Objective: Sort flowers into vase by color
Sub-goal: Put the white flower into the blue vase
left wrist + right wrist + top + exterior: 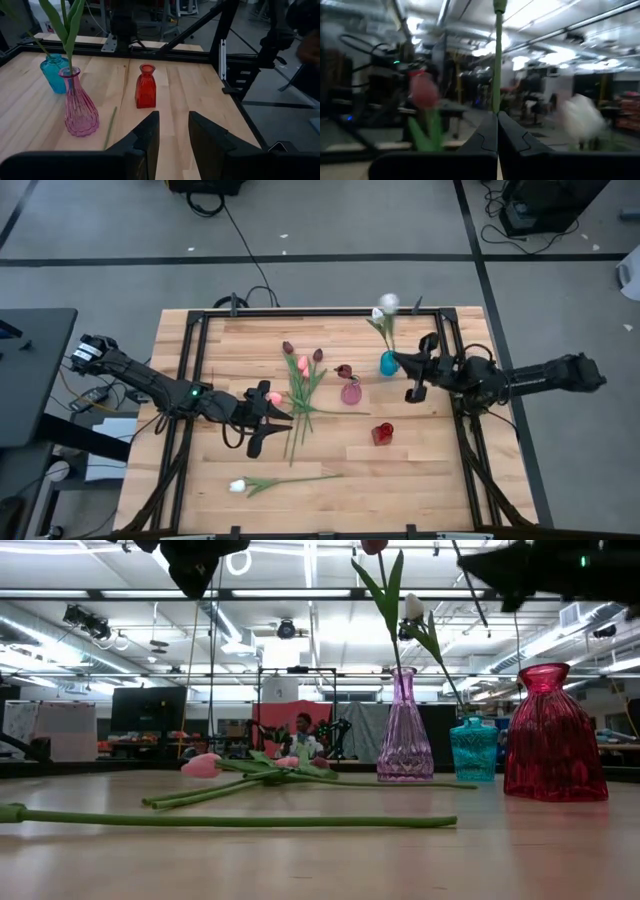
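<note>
Three vases stand right of the table's middle: a teal vase (pixel 388 363) with a white tulip (pixel 388 303), a pink vase (pixel 350 392) with a maroon tulip (pixel 343 370), and a red vase (pixel 383 433). A bunch of pink and maroon flowers (pixel 303 390) lies on the table at its middle. One white tulip (pixel 285 480) lies alone near the front edge. My left gripper (pixel 173 130) hovers open beside the bunch with nothing between its fingers. My right gripper (pixel 497 117) is just right of the teal vase, shut on a green flower stem. My right gripper pinches a thin green stem (pixel 497 75) between its two fingertips. The stem stands upright, across the fingers, and rises out of the right wrist view. I cannot see its flower head or its lower end.
Black frame rails (pixel 195 360) run along the table's left, far and right sides. Bare wood lies near the front right corner (pixel 440 490). A person (pixel 303 725) sits far back in the room.
</note>
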Robot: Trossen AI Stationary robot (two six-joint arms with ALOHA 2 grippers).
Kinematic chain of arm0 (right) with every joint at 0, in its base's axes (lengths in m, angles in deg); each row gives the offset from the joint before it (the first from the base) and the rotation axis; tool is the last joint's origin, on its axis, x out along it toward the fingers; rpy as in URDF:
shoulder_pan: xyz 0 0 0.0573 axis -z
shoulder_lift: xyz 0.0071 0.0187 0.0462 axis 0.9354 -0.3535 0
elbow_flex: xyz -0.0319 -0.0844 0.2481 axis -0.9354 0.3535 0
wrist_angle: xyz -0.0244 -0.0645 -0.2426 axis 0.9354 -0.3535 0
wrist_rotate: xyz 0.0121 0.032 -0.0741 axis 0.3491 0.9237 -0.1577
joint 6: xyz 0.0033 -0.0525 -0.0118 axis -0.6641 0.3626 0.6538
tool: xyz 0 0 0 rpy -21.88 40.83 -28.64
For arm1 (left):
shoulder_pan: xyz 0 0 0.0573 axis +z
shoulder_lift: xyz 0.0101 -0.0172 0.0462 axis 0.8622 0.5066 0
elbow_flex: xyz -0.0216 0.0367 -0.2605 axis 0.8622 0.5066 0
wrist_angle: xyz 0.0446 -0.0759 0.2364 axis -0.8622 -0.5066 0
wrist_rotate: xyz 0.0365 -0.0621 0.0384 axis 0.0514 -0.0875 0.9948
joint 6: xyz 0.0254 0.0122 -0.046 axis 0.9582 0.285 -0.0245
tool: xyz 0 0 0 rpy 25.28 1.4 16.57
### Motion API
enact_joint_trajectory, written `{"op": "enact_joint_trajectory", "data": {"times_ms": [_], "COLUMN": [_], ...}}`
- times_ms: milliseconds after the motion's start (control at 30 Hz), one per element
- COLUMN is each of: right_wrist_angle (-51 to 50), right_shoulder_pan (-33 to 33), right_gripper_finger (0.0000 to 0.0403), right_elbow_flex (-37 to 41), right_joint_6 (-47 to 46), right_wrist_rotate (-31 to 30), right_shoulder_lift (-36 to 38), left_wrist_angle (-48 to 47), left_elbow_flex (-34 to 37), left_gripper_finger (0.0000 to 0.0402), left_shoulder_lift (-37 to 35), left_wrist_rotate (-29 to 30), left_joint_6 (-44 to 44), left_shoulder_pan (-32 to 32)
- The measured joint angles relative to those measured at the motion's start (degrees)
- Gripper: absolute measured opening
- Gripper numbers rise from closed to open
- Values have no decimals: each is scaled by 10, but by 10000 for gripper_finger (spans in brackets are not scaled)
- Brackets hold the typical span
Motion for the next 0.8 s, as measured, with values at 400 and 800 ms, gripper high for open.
{"op": "enact_joint_trajectory", "data": {"times_ms": [400,800], "right_wrist_angle": [105,102], "right_shoulder_pan": [140,248], "right_gripper_finger": [5,5], "right_elbow_flex": [74,74], "right_joint_6": [-48,-92], "right_wrist_rotate": [63,145], "right_shoulder_lift": [-47,-134], "left_wrist_angle": [-2,-17], "left_elbow_flex": [0,0], "left_gripper_finger": [110,110], "left_shoulder_lift": [0,0], "left_wrist_rotate": [9,10], "left_joint_6": [0,0], "left_shoulder_pan": [1,1]}}
